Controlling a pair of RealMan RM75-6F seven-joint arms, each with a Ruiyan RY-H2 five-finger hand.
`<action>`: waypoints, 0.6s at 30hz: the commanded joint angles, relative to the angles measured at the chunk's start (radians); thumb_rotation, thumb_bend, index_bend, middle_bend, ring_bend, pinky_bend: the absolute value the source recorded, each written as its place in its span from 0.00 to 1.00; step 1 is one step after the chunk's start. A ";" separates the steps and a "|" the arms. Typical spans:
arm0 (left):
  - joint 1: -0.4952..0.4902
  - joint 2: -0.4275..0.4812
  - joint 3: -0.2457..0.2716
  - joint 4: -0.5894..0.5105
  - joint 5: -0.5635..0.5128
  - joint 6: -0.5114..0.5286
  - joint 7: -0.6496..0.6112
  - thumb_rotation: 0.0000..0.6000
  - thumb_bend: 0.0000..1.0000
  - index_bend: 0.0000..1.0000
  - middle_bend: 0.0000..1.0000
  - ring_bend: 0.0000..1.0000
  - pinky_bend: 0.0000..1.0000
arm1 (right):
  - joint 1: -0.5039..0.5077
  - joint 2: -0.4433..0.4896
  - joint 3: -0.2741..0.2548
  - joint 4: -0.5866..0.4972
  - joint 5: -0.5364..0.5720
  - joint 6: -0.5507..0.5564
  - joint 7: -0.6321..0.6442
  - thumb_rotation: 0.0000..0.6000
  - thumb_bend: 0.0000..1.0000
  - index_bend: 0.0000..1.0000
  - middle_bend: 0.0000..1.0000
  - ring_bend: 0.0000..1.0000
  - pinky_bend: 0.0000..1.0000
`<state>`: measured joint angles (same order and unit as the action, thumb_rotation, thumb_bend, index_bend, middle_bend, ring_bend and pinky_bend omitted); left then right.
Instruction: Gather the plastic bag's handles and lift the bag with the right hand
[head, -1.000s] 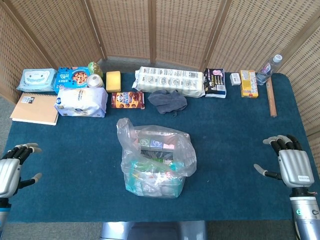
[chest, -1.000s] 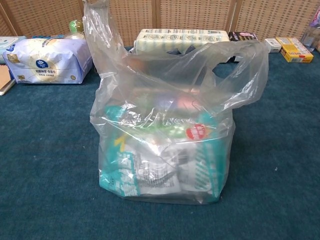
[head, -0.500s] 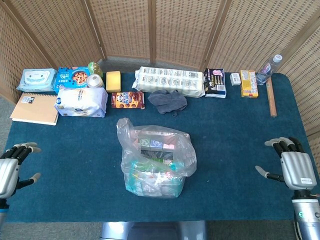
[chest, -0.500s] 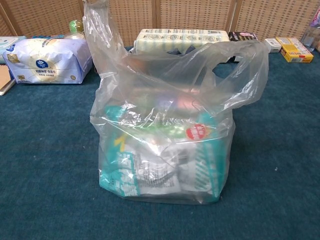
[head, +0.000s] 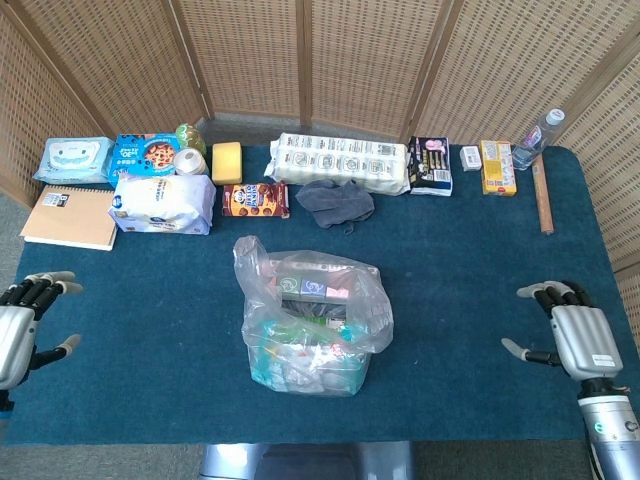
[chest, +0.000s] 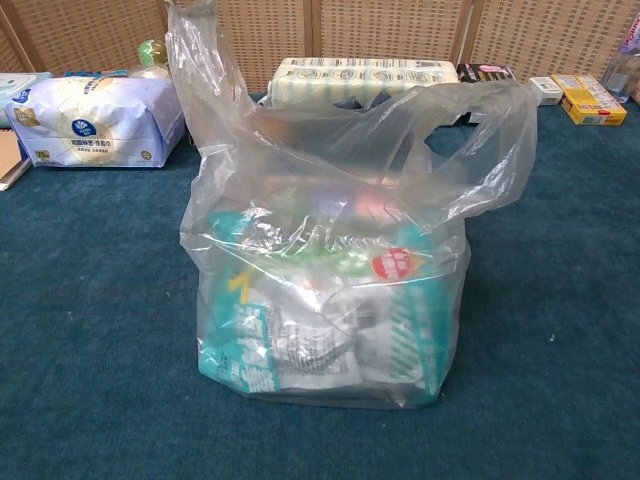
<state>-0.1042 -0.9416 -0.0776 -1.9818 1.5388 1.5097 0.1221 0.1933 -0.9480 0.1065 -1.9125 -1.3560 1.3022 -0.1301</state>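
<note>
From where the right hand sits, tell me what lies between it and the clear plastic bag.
Nothing visible: only bare blue tabletop separates the right hand from the clear plastic bag.

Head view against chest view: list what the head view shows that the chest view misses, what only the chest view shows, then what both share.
Only the head view shows both open hands, the left hand and right hand, far from the bag, plus the notebook and grey cloth.

Only the chest view shows the bag's two handles standing up, left handle and right handle.

Both show the plastic bag and the tissue pack.
</note>
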 joint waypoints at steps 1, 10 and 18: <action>-0.011 0.017 -0.005 -0.020 0.007 -0.011 0.004 1.00 0.13 0.33 0.27 0.23 0.30 | 0.031 0.031 -0.012 -0.037 -0.004 -0.079 0.077 0.69 0.21 0.26 0.28 0.19 0.12; -0.031 0.027 -0.007 -0.041 0.016 -0.032 0.013 1.00 0.13 0.33 0.27 0.23 0.30 | 0.118 0.072 -0.011 -0.076 -0.040 -0.248 0.255 0.69 0.21 0.26 0.26 0.18 0.12; -0.042 0.028 -0.009 -0.042 0.015 -0.041 0.017 1.00 0.13 0.34 0.27 0.23 0.30 | 0.213 0.037 0.011 -0.094 -0.058 -0.363 0.349 0.68 0.21 0.26 0.26 0.18 0.12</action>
<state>-0.1452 -0.9130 -0.0856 -2.0244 1.5547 1.4694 0.1397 0.3776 -0.8979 0.1079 -1.9980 -1.4066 0.9701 0.1838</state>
